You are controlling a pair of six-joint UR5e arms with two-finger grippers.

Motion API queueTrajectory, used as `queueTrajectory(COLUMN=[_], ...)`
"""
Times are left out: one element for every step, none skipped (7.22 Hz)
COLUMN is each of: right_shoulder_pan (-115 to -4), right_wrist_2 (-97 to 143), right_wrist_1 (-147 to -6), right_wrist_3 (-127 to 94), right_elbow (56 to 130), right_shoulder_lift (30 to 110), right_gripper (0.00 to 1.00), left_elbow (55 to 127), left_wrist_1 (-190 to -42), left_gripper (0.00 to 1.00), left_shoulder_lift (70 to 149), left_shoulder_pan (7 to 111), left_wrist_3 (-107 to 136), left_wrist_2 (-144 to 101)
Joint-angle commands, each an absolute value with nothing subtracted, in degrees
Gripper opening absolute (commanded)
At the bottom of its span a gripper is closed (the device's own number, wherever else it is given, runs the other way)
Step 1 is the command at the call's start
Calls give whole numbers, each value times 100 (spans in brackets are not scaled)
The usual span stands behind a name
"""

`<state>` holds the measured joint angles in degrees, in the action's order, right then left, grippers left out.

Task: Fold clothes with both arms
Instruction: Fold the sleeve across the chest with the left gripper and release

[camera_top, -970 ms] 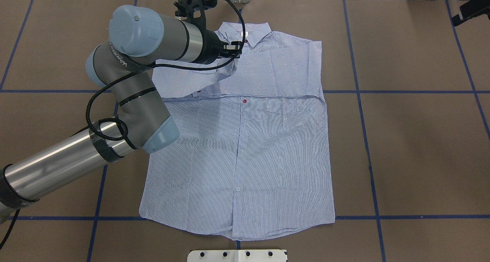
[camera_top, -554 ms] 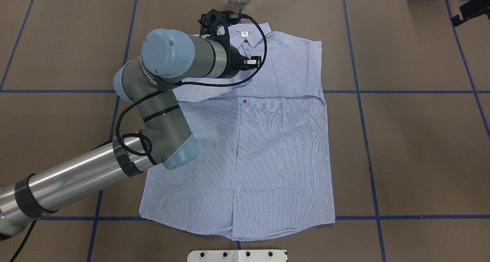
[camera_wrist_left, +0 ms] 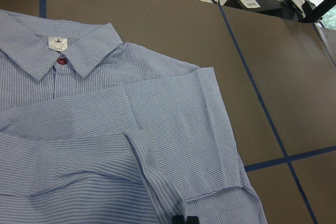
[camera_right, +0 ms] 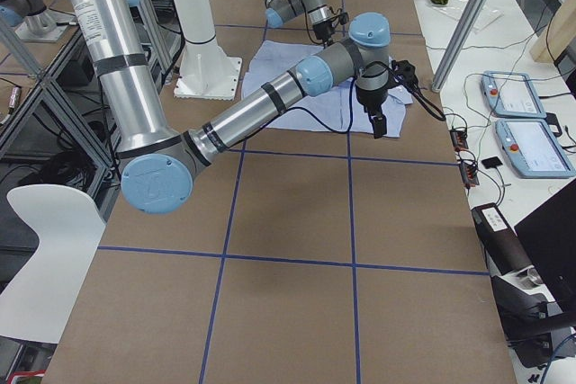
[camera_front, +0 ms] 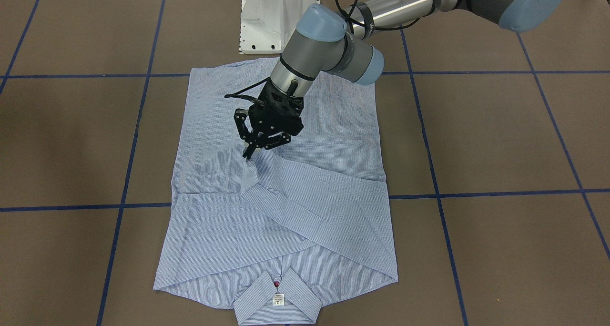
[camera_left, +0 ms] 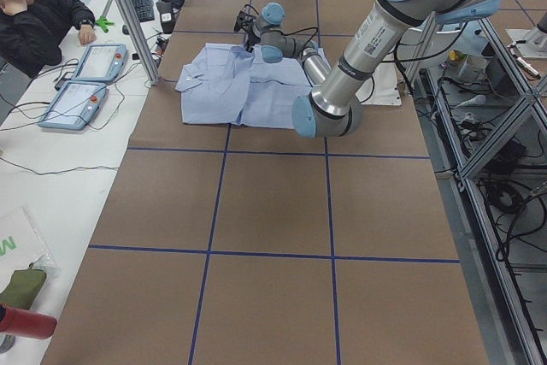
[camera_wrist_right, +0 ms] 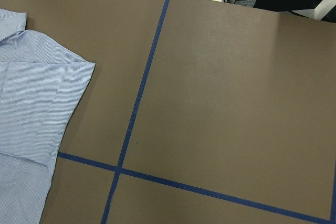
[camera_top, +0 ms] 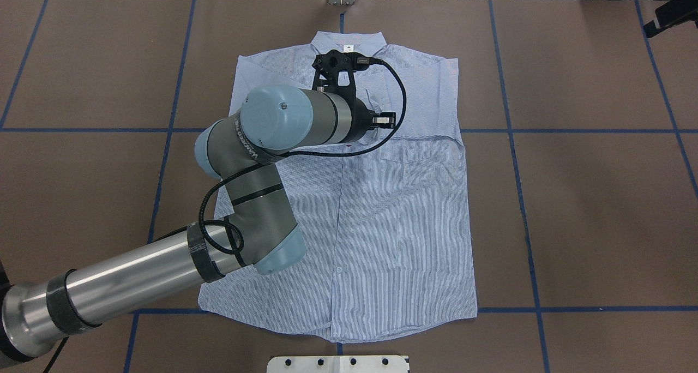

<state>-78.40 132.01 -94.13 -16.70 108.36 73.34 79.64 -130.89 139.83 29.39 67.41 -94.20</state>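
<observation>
**A:** Across the brown paper-covered table with its blue tape grid [camera_top: 572, 198], what is lying where?

**B:** At its middle the light-blue, finely striped button-up shirt [camera_top: 403, 242] is lying flat, front up, with the collar far from the robot and the hem near it. Its right-hand sleeve [camera_top: 420, 97] is lying folded over the chest.

**A:** And the silver-grey left arm [camera_top: 136, 275]?

**B:** It is reaching over the shirt from the left. The left-hand sleeve [camera_front: 314, 197] is running slantwise from its shoulder up to the black two-finger left gripper [camera_front: 249, 154], which is clenching the sleeve's cuff [camera_wrist_left: 143, 145] just above the chest.

**A:** What is worrying you?

**B:** The pinch is taking only a thin edge, so the cuff may be slipping out early and dropping in a heap. The cuff is curling near the fingertips, so a twist may be getting pressed in. If the fingers are going too low, they may be catching the layer beneath and rucking the folded sleeve.

**A:** The right gripper [camera_right: 378, 123]?

**B:** It is hanging off to the right of the shirt. It is parted wide.
</observation>
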Motion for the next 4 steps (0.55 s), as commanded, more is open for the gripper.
queueTrajectory(right_shoulder_pan=[-7831,-7840,-7831,-7814], right_wrist_2=[13201,13210,13210,13210], right_wrist_1=[-9413,-9413,-9413,-9404], right_wrist_3=[-1679,-1679,-1740,-2106], right_elbow=[10854,10854,10872,10898], right_shoulder_lift=[7330,7339,7339,7278], right_gripper=[100,100,100,100], left_elbow=[7849,7823,7866,7962], left_wrist_1=[-13139,-13201,-13166,-13114], left_gripper=[99,100,100,100], left_shoulder_lift=[14106,14089,14115,14063], left_shoulder_pan=[2716,2681,2681,2689], left_wrist_3=[6837,6951,6883,6577], left_wrist_2=[-9387,-9300,-9290,-9299])
